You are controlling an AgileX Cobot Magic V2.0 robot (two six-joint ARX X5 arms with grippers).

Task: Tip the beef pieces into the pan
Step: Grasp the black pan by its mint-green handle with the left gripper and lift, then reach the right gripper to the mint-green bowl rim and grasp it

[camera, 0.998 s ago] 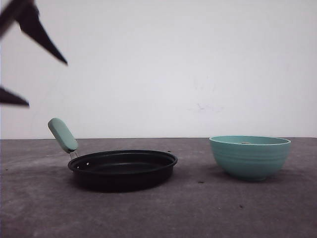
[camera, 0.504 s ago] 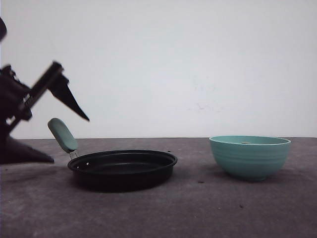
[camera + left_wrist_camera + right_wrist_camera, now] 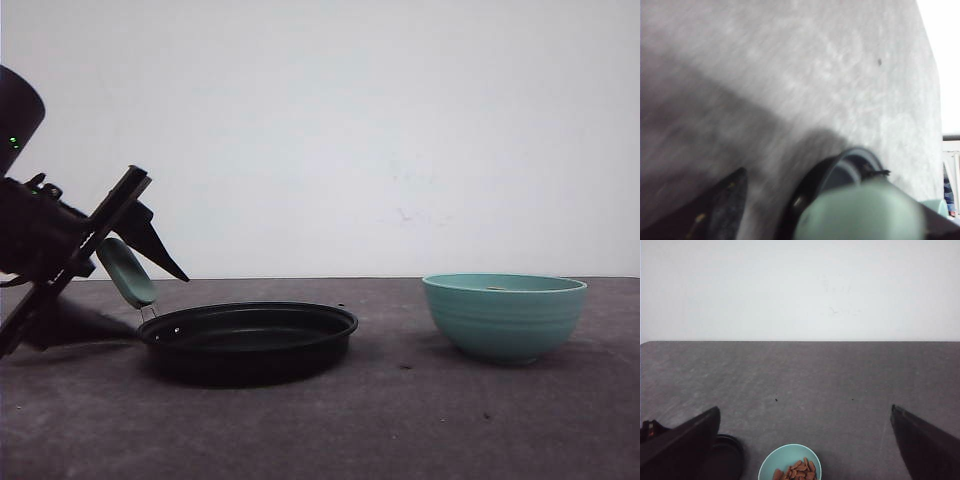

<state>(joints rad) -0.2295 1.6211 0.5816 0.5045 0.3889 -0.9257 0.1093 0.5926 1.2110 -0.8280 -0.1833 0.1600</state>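
While the left claw (image 3: 120,262) sits spread wide at the pan's mint-green handle (image 3: 127,272), with one dark finger above the handle and the other low toward the surface (image 3: 420,420), nothing is yet gripped. The handle lies between the fingers but I cannot tell whether either one touches it. The risk I judge here is a poor bite: the handle is rounded and tilts up from a thin metal neck, so a closing claw could slide off its end or nudge the pan (image 3: 248,338) sideways across the surface. In the left wrist view the handle (image 3: 860,212) looms blurred beside one finger (image 3: 725,200), so alignment is hard to read.

Right of the pan, well apart from it, stands the teal bowl (image 3: 505,315). The beef pieces (image 3: 796,470) lie heaped inside the bowl (image 3: 771,466), as the right wrist view shows, and none are in the pan. The right claw (image 3: 805,440) hangs above the bowl, spread wide and empty.

If the pan shifts or tips when grasped, a later pour from the bowl could miss its shallow rim and scatter chunks onto the surface. A pan held off-level would let pieces slide out.
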